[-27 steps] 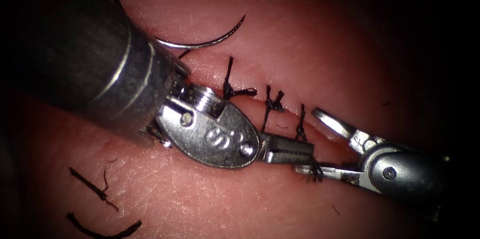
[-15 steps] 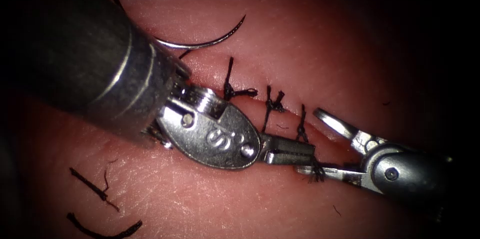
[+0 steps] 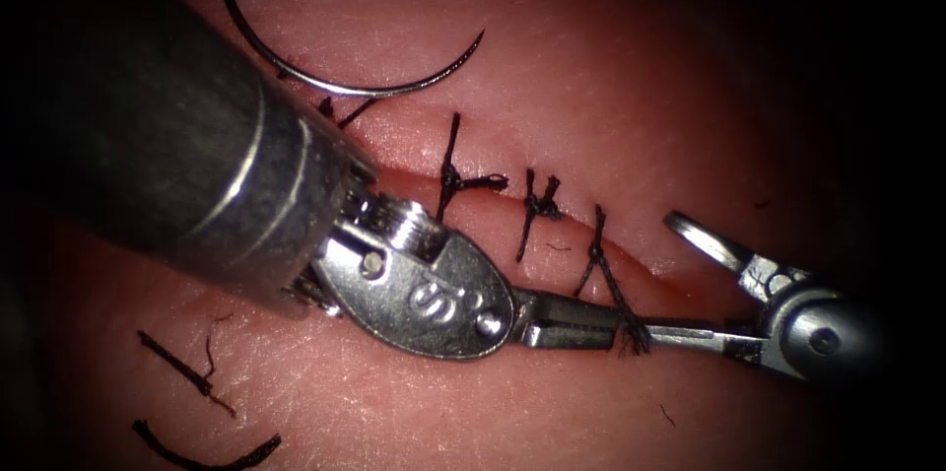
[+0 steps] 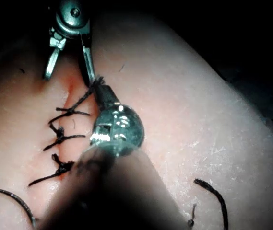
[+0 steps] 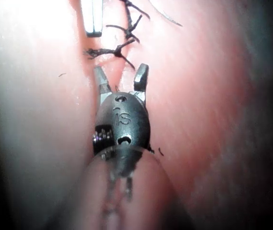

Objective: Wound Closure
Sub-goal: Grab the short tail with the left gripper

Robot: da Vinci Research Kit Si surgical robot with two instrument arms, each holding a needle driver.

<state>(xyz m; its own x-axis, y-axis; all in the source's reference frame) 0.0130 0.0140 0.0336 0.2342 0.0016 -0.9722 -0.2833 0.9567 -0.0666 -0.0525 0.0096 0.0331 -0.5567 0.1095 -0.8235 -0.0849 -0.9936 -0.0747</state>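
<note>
Tissue point(image 3: 631, 87) carries the loose needle point(image 3: 335, 85); left tool point(image 3: 576, 321) is shut just short of thread point(image 3: 616, 289), right tool point(image 3: 690, 284) gapes wide, empty

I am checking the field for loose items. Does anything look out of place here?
Yes. The needle lies loose on the tissue above the cut, held by neither tool. Cut ends of thread lie scattered at lower left. The left tool holds nothing; the right tool is open.

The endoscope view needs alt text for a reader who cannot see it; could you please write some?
The left tool, jaws shut and empty, is next to the thread of the rightmost of three stitches across the cut in the tissue. The right tool, jaws open, holds nothing. The needle lies free on the tissue above the cut; cut thread ends lie lower left.
</note>
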